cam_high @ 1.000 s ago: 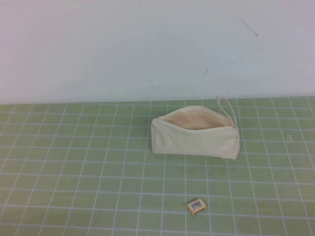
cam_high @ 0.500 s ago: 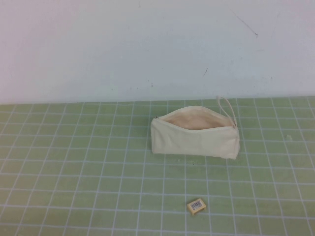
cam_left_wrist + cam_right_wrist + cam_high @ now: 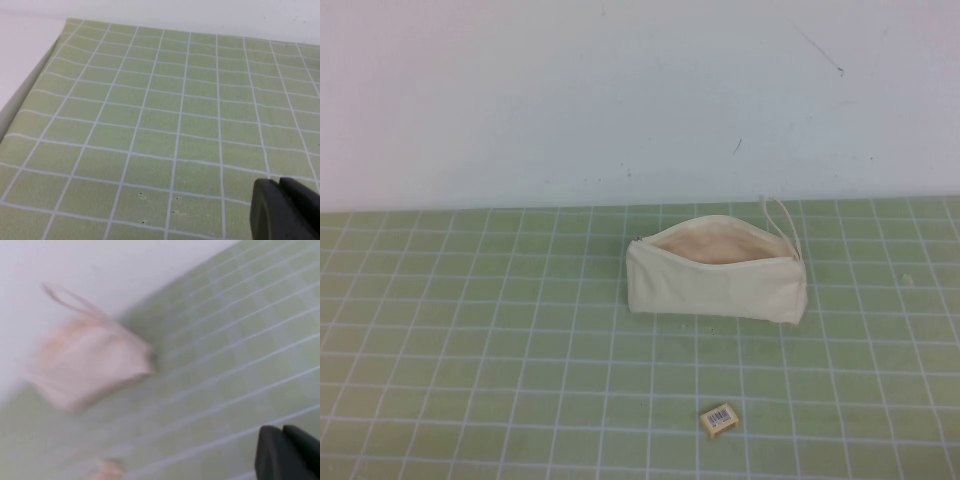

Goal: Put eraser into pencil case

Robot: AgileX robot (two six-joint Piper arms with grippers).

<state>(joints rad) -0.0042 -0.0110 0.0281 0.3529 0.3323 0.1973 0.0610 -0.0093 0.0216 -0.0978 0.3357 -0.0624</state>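
The cream pencil case [image 3: 715,275] lies on the green grid mat right of centre, its zip open and beige lining showing, with a thin cord loop [image 3: 780,215] at its right end. The tiny tan eraser [image 3: 719,419] with a barcode label lies on the mat in front of it, near the front edge. Neither arm shows in the high view. My left gripper [image 3: 280,186] is shut and empty over bare mat. My right gripper [image 3: 283,432] is shut and empty, away from the blurred pencil case [image 3: 87,365] and the eraser [image 3: 107,470].
The green grid mat [image 3: 470,330] covers the table up to a white wall [image 3: 620,100] at the back. The mat's left edge [image 3: 30,95] shows in the left wrist view.
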